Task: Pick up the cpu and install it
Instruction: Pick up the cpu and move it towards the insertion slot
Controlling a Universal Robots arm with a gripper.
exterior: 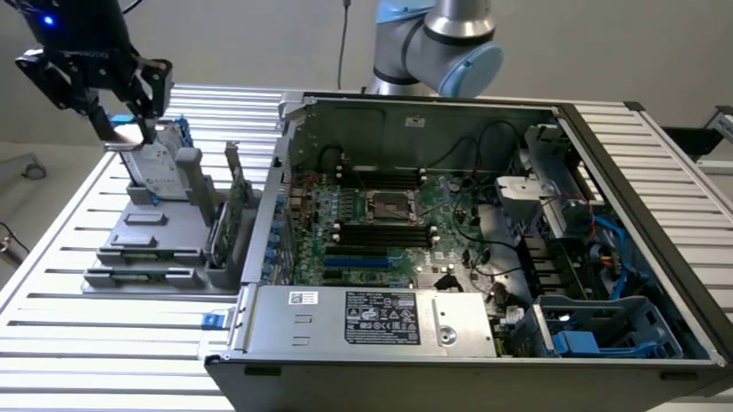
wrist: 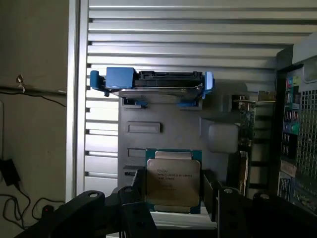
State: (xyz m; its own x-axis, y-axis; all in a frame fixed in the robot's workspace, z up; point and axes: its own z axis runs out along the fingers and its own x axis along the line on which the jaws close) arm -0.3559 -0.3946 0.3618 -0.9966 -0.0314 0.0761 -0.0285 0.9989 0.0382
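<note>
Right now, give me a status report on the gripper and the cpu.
Gripper holding the cpu, fingers either side of it. Cpu is lifted, above the grey holder. Hard drive stands apart from it; nothing in the way.

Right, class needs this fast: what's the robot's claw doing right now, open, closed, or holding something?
Claw: holding the cpu, one finger on each side of it, up in the air above the grey holder.

Nothing here can be read. The small square chip with the pale silver metal top (wrist: 173, 180) carries a few lines of dark print, too fine to make out. The white label (exterior: 383, 317) on the grey metal power-supply box (exterior: 366, 322) shows black blocks of print, also illegible.
</note>
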